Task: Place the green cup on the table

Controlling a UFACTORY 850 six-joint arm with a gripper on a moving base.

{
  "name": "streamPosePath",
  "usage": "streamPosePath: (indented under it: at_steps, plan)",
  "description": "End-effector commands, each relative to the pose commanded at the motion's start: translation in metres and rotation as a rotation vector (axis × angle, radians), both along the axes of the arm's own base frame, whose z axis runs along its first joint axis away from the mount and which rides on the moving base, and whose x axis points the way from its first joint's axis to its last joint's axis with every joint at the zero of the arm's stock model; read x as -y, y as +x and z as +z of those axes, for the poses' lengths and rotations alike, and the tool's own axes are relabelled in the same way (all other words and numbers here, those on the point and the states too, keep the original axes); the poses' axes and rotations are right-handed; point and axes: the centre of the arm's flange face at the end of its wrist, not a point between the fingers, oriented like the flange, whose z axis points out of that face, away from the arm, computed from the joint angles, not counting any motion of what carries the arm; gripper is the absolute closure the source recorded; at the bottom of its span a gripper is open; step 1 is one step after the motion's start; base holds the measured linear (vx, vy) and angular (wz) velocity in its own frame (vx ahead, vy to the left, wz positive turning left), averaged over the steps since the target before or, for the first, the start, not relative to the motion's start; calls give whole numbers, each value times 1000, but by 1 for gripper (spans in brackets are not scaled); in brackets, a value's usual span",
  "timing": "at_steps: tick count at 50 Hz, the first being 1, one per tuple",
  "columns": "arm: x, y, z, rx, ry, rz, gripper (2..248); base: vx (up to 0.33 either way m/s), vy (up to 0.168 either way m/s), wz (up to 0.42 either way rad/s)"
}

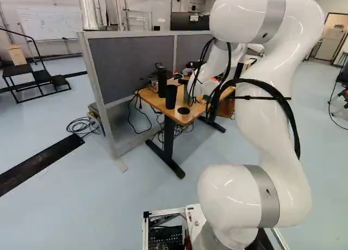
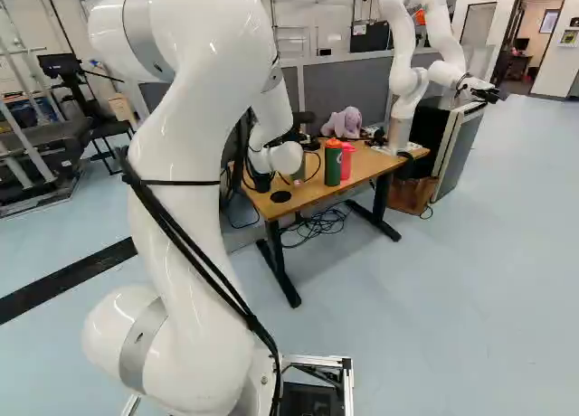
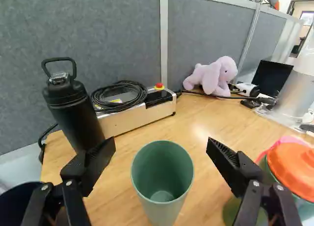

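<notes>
Arm: from where I stand, the white arm (image 1: 280,125) rises from its joint, folds at a high elbow and reaches down toward twelve o'clock, over the table (image 2: 362,167).
Arm finish: glossy rounded shells, smooth grey bands at the joints, black cables strapped along the side.
Clock used below: centred on the gripper (image 3: 161,142), twelve o'clock straight ahead of it.
Green cup: upright on the table at twelve o'clock; the green cup (image 3: 163,179) is smooth, round-mouthed and narrower at its foot.
Table: pale wood grain on top, black metal legs.
Partition: grey fabric-like panels in pale frames; partition (image 3: 211,34) runs behind the table from ten to one o'clock.
Black bottle: ten o'clock, beside the box; the black bottle (image 3: 73,113) has a dark body and a looped handle.
Box: eleven o'clock, pale sides; the box (image 3: 132,119) carries a coiled black cable (image 3: 117,96) and a red button (image 3: 159,85).
Plush toy: one o'clock, soft lilac; plush toy (image 3: 213,77) against the partition.
Orange-lidded bottle: three o'clock, ribbed lid; orange-lidded bottle (image 3: 294,169) near one finger.
Gripper: fingers spread wide, one each side of the cup, gaps visible both sides; nothing held.
</notes>
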Motion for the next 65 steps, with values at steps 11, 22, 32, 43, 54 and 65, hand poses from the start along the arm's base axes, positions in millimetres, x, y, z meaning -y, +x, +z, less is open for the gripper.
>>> streamPosePath:
  at_steps: [11,22,32,43,54,65]
  plan:
    - [0,-7,1,-4,1,-1,3,0,0,0]
    - [-1,-25,4,-15,2,-5,3,0,0,0]
    - [1,-44,6,-25,4,-13,3,0,0,0]
    - [4,-64,8,-35,6,-26,3,0,0,0]
    - [8,-83,9,-44,8,-40,3,0,0,0]
    - [11,-103,11,-52,10,-55,3,0,0,0]
